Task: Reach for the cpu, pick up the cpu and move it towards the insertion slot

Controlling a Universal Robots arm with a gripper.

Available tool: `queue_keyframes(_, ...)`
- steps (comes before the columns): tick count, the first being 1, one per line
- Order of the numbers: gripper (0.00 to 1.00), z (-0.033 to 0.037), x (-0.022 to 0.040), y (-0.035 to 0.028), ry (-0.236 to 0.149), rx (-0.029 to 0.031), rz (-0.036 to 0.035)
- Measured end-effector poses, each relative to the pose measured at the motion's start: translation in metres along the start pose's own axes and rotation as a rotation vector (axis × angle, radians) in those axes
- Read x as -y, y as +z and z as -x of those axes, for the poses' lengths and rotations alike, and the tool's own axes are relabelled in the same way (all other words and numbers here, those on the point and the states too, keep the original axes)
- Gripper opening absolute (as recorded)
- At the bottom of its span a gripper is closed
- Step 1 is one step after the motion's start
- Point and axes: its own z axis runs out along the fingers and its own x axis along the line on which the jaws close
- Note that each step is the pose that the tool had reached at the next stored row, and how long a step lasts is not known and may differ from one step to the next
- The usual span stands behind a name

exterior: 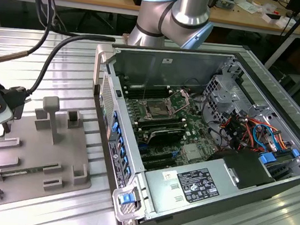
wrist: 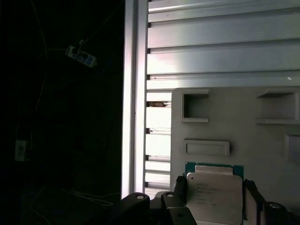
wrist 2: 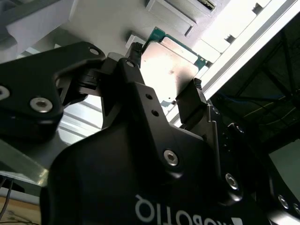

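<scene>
- The cpu [wrist: 213,197] is over the grey tray [exterior: 33,149], at the tray's end nearest the table [exterior: 75,61] edge on the exterior view's left. Both wrist views show it sitting right between the fingers [wrist 2: 190,98].
- Your tool [wrist 2: 164,77] is closed down to chip width, with one finger on each of two opposite edges. I'd call that a grip on the cpu. I can't tell if it's off the tray yet.
- So by my read you're at the pick-up step: the reach is done, the carry isn't.
- The insertion slot [exterior: 155,111] is well apart from the chip, inside the open computer case [exterior: 171,66] toward the middle of the table.
- Getting there means going up and over the case's near wall, so you'd want the chip level and the squeeze steady. It's only held by thin edges.
- What's in what:
  - The tray has raised blocks and shallow recesses, and a long thin board [exterior: 17,174] lies in one of them.
  - The case holds the motherboard [exterior: 191,133], a tangle of cables [exterior: 244,130] and a metal box with a label [exterior: 191,184].
  - The slot's dark centre looks bare and its hinged plate seems swung up.
</scene>
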Motion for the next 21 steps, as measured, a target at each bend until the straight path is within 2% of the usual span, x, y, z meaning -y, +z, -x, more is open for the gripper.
queue_keyframes(2,0.55,0.0,-0.0001,-0.0036,0.0,0.0,-0.0001)
queue_keyframes(7,0.55,0.0,-0.0002,-0.0076,0.0,-0.0001,-0.0001)
queue_keyframes(21,0.55,0.0,-0.0004,-0.0153,0.0,0.0,0.0)
